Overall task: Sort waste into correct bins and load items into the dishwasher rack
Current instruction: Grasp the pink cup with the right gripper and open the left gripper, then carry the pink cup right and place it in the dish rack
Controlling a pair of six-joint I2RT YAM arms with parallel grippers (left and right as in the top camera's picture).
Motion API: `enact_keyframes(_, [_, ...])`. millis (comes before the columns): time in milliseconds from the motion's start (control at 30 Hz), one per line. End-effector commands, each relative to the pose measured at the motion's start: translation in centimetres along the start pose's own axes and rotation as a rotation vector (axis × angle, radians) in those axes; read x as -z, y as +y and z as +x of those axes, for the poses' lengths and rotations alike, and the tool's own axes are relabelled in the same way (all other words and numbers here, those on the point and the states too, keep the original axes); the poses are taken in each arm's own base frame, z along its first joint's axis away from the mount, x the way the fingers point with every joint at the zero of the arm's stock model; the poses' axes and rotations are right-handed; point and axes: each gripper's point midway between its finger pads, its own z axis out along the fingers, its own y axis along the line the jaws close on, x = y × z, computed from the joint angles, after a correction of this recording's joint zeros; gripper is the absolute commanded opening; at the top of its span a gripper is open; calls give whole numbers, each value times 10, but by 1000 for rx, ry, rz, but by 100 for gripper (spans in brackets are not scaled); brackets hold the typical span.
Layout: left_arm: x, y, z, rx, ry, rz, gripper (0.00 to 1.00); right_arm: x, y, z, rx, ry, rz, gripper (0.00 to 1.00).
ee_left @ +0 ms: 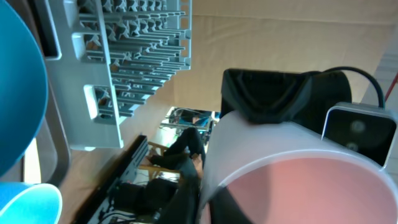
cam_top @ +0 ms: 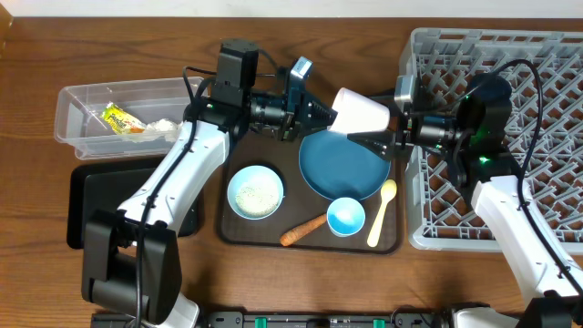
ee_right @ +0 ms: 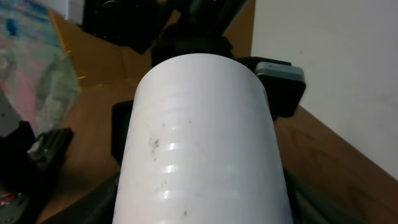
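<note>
A white cup with a pink inside (cam_top: 360, 111) is held in the air over the dark-blue plate (cam_top: 342, 169). My left gripper (cam_top: 321, 114) is shut on its rim, one finger inside, as the left wrist view (ee_left: 208, 199) shows on the cup (ee_left: 298, 180). My right gripper (cam_top: 375, 135) clasps the cup's body (ee_right: 199, 137), its fingers (ee_right: 202, 214) tight on both sides. The pale-blue bowl (cam_top: 255, 191) holds white bits. The blue-inside cup (cam_top: 346, 216), cream spoon (cam_top: 381, 211) and carrot piece (cam_top: 302, 230) lie on the brown tray. The grey rack (cam_top: 547, 55) is at right.
The brown serving tray (cam_top: 228, 232) sits at table centre. The clear tub (cam_top: 73, 114) at left holds the yellow-green wrapper (cam_top: 121, 118) and white paper (cam_top: 164, 126). The black tray (cam_top: 86, 210) lies in front of it. The rack also shows in the left wrist view (ee_left: 124, 62).
</note>
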Motion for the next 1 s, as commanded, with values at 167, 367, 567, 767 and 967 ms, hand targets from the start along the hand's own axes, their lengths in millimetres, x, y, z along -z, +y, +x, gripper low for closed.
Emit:
enact_keyframes(167, [-2, -4, -8, -232, -46, -32, 32, 1, 10, -2, -89, -11, -73, 64])
enact_keyframes(367, [10, 9, -23, -308, -121, -97, 34, 17, -5, -2, -156, -17, -15, 65])
enact_keyframes(567, [50, 71, -48, -230, -290, -397, 34, 34, -33, 13, -292, 7, 144, 72])
enact_keyframes(767, [87, 120, -39, -138, -318, -643, 34, 57, -64, 48, -449, 87, 379, 69])
enact_keyframes(967, [125, 143, -28, -103, -341, -842, 34, 85, -75, 59, -510, 134, 552, 69])
